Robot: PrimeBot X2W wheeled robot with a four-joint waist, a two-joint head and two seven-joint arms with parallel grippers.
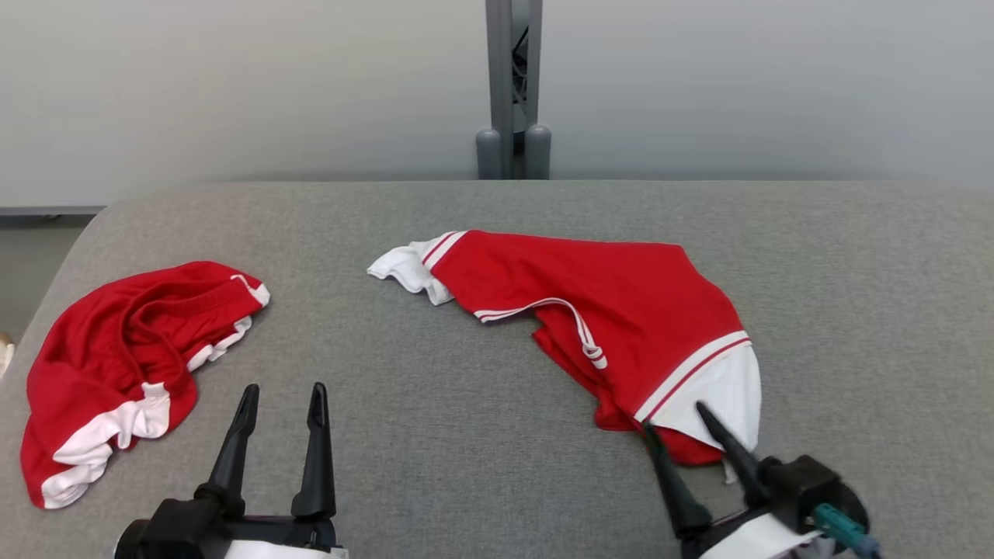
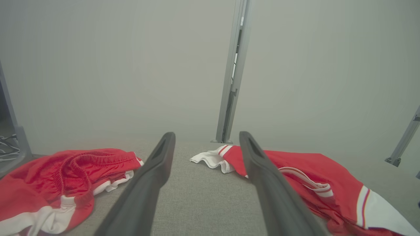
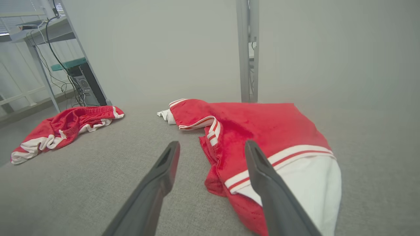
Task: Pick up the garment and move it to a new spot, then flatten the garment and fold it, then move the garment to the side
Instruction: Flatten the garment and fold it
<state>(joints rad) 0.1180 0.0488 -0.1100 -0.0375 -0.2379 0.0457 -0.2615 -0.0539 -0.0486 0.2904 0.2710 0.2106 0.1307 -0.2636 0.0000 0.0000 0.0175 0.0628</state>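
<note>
A crumpled red garment (image 1: 621,303) with white stripes and white cuffs lies right of centre on the grey padded table (image 1: 466,435); it also appears in the left wrist view (image 2: 311,167) and the right wrist view (image 3: 269,124). My right gripper (image 1: 675,415) is open at its near white corner, one finger over the white panel and the other beside the hem, holding nothing (image 3: 212,143). At the lower left my left gripper (image 1: 284,388) stands open and empty above bare table (image 2: 206,134).
A second red garment with an elastic waistband and white trim (image 1: 116,341) lies bunched at the table's left edge (image 2: 42,177) (image 3: 65,123). A grey metal post (image 1: 512,93) stands behind the table's far edge. A desk frame with cables (image 3: 65,65) stands off to the left.
</note>
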